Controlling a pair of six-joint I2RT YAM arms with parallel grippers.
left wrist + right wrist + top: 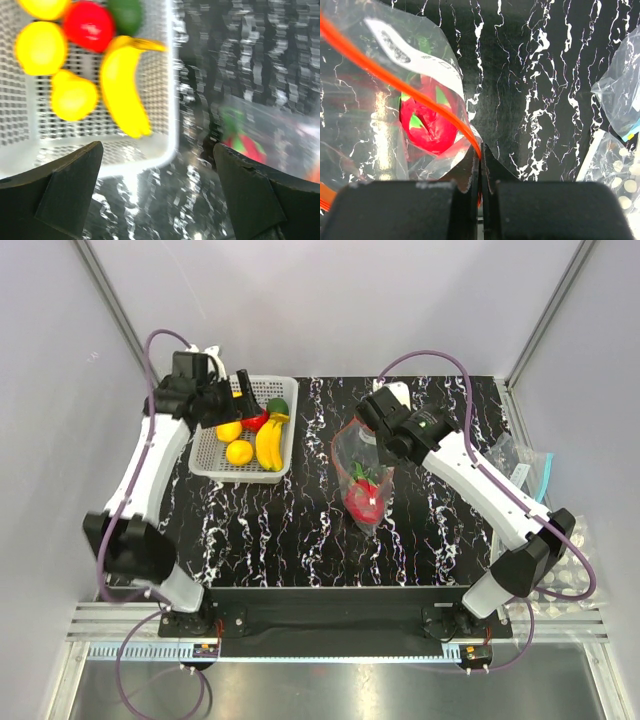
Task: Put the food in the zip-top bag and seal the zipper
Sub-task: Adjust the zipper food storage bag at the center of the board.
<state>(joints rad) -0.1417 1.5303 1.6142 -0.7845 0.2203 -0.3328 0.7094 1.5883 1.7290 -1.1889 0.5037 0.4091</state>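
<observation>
Left jaws: we are hovering wide above the basket [235,476], far-left corner | right jaws: we are pinching the zipper [420,97] | zip-top bag [358,445], dragon fruit [364,498] inside, hanging over mid-worktop.

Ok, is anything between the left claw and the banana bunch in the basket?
Nothing visible. The open left claw hangs over the basket; the banana bunch lies uncovered, flanked closely by a round yellow fruit and the basket wall.
</observation>
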